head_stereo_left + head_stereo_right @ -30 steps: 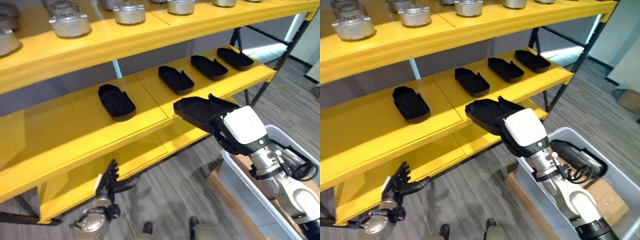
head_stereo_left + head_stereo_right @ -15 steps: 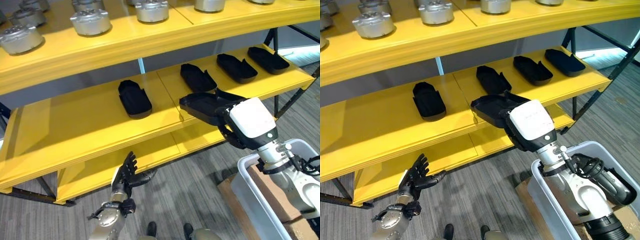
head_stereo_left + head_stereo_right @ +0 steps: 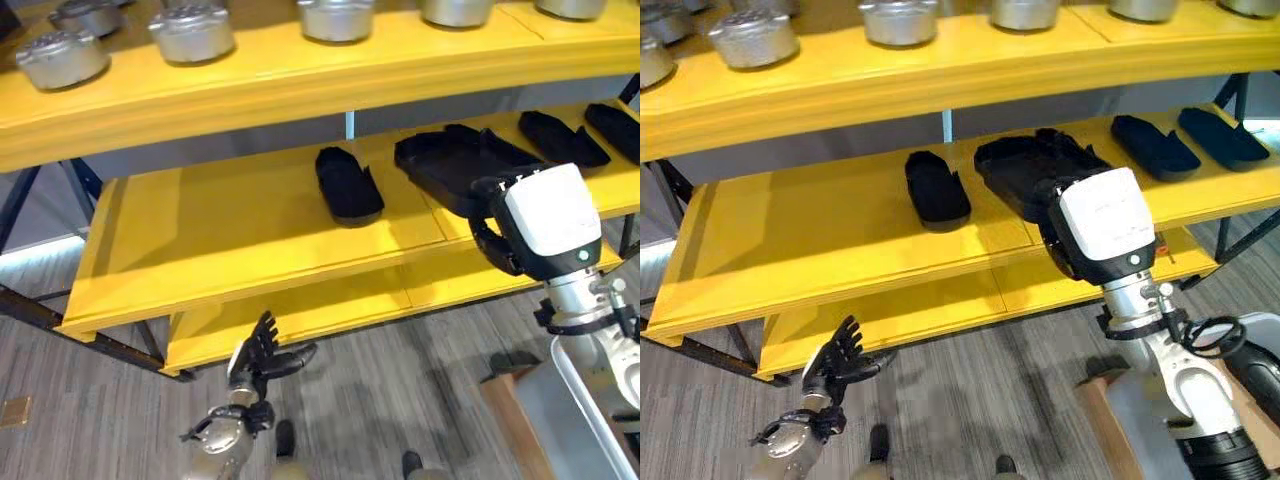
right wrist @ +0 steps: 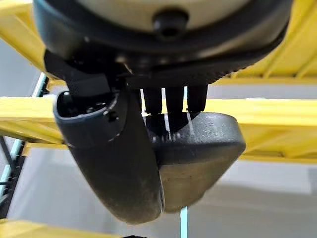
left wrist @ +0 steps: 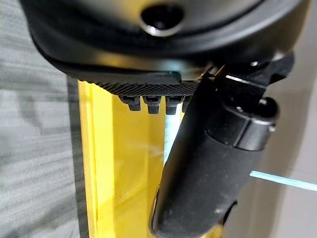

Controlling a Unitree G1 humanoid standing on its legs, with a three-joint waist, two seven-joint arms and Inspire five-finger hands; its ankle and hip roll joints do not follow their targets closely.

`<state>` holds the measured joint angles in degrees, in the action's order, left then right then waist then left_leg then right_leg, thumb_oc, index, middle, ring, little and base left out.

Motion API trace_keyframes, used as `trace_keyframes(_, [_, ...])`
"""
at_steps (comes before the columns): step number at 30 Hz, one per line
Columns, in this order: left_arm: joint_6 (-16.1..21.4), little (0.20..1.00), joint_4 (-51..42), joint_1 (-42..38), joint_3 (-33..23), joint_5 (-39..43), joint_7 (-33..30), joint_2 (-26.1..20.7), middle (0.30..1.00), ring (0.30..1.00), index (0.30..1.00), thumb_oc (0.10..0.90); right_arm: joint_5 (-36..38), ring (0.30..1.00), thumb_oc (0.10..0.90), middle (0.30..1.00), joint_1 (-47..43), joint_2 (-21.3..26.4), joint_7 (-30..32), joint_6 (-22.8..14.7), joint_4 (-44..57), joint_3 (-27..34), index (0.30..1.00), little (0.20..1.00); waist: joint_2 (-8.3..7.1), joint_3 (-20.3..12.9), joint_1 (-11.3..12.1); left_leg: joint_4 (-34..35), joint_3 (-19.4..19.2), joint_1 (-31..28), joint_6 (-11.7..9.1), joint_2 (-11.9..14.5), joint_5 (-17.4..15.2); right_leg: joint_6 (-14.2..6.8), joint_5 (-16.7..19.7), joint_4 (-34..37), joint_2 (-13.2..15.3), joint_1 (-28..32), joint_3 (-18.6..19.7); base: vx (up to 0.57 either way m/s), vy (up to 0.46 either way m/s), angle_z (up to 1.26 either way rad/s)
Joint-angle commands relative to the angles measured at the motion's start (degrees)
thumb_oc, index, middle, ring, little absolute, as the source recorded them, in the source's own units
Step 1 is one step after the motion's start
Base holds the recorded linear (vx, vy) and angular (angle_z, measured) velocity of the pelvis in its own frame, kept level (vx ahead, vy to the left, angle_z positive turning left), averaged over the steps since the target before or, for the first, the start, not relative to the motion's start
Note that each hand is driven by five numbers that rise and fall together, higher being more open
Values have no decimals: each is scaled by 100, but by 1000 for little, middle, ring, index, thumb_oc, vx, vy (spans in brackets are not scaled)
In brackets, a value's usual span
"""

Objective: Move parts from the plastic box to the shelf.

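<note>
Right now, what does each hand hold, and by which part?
The right hand grips a black tray-like part by its near end, thumb beneath. The left hand holds nothing.

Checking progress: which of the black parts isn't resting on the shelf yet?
The big black tray in the right hand, hanging over the middle shelf. The other black parts lie flat on it, except one in the grey bin.

Both eye views look down from the head onto the same yellow shelf. Each wrist view peers closely past its own fingers toward that shelf.
</note>
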<state>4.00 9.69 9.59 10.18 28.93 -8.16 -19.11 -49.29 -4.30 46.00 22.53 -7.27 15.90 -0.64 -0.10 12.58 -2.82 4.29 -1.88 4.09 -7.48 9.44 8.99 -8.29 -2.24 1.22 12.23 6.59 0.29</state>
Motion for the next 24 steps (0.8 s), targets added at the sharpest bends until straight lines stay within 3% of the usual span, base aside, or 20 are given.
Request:
trace_keyframes(1, [588,1000,-744,-203,-162,-110,65,-268,1000,1000,1000,900,158,300,400,300,-898,102,708,45,807,187,300,300,-70,-718,211,-516,-100,194,108,91,-255,-93,72,-308,229,-46,-174,182,305,-19])
trace_keyframes(5, [581,1000,-798,-320,-180,-124,-65,-357,1000,1000,1000,900,117,300,400,300,-1165,-96,673,103,853,-54,300,300,-202,-810,309,-829,-245,325,323,-226,-591,-290,326,-317,619,-162,-148,94,167,-18])
trace_keyframes(14, [583,1000,-898,-223,-269,-151,-164,-312,1000,1000,1000,900,53,300,400,300,-1439,-310,468,132,727,-471,300,300,-391,-868,449,-796,-308,261,655,-683,-879,-459,913,-574,931,-343,-70,92,127,-3])
trace_keyframes(17, [582,1000,-918,-116,-366,-152,-154,-339,1000,1000,1000,900,58,300,400,300,-1584,-392,393,140,640,-634,300,300,-451,-869,576,-819,-253,266,768,-848,-974,-493,1289,-649,1051,-334,-109,104,108,2])
trace_keyframes(20, [555,1000,-912,-68,-402,-164,-193,-342,1000,1000,1000,900,58,300,400,300,-1604,-470,327,144,603,-704,300,300,-416,-842,660,-783,-198,197,898,-979,-1031,-438,1473,-1052,1101,-477,-170,89,165,7])
trace_keyframes(21, [531,1000,-901,-43,-409,-167,-226,-344,1000,1000,1000,900,57,300,400,300,-1679,-529,300,132,552,-827,300,300,-322,-735,692,-712,-161,73,1024,-1052,-1028,-266,1827,-1827,1138,-820,-201,44,263,7])
trace_keyframes(22, [535,1000,-913,-38,-404,-152,-231,-365,1000,1000,1000,900,58,300,400,300,-1761,-567,290,129,535,-912,300,300,-262,-642,697,-693,-162,-1,1073,-1055,-1034,-194,1980,-2132,1132,-995,-287,23,280,5])
trace_keyframes(24, [512,1000,-931,-17,-438,-182,-226,-375,1000,1000,1000,900,48,300,400,300,-1853,-598,285,117,462,-1024,300,300,-140,-491,633,-557,-133,-175,1111,-1008,-1036,-115,1566,-2440,833,-1373,-355,37,141,8])
